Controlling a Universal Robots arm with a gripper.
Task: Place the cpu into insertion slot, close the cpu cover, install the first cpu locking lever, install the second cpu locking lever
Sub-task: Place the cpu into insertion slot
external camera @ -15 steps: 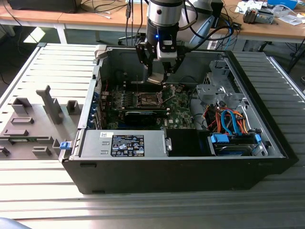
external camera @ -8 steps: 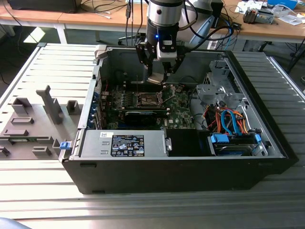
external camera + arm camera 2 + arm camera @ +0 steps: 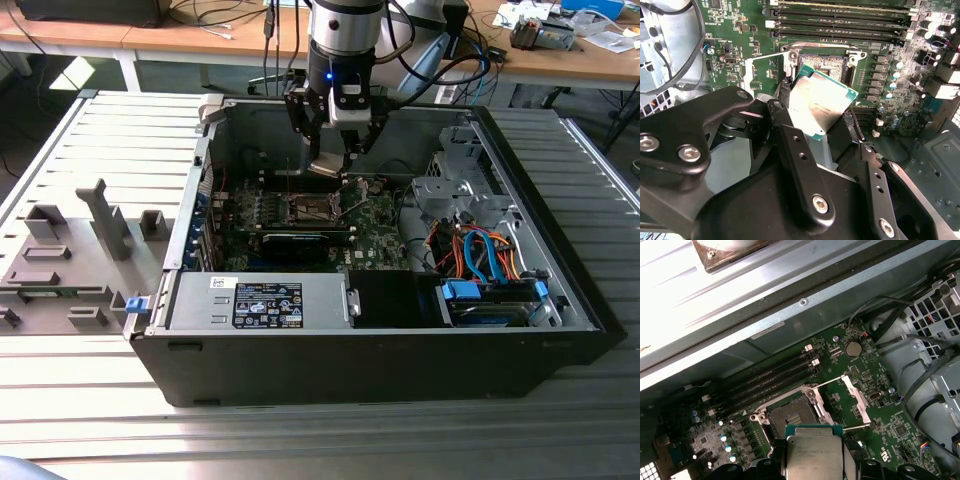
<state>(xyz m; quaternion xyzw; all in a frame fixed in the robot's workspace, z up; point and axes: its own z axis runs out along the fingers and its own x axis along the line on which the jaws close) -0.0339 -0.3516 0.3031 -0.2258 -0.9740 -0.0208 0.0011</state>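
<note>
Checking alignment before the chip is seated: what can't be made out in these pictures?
1. Slot: in the second wrist view the tilted cpu covers part of its contact field.
2. cpu's far edge: in the first wrist view the picture's edge cuts it off.
3. cpu's underside: it faces away in both wrist views.
4. Gap between cpu and slot: in the exterior view it's too small and slanted to judge exactly.

The arm (image 3: 345, 30) hangs upright at the far middle of the exterior view, wrist pointing down, with its gripper (image 3: 332, 160) clamped on the cpu (image 3: 822, 102).
</note>
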